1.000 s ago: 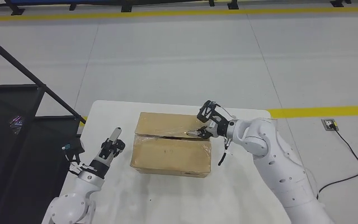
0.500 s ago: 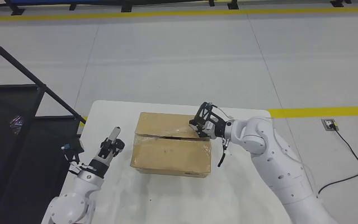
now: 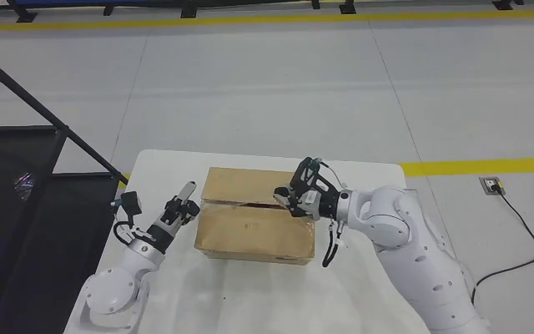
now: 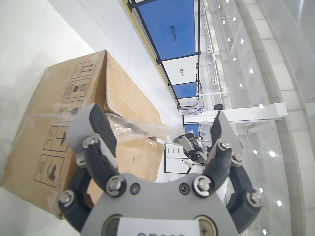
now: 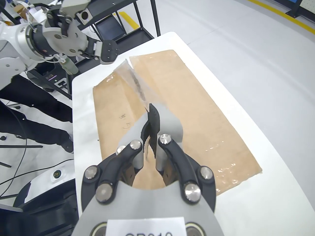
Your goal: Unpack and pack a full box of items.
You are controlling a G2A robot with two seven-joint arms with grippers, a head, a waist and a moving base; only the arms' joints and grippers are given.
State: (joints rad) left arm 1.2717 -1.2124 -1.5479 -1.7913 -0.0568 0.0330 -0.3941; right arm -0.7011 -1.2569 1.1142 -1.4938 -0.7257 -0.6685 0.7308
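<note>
My R hand (image 5: 150, 114) is pinching shut on a clear plastic tape strip (image 5: 137, 84), holding it up off the top seam of the brown rectangular cardboard box (image 5: 192, 114) sitting right under it on the white desk (image 5: 83, 104). My L hand (image 4: 160, 121) is hovering wide open w/ nothing in it, box end just ahead.
</note>
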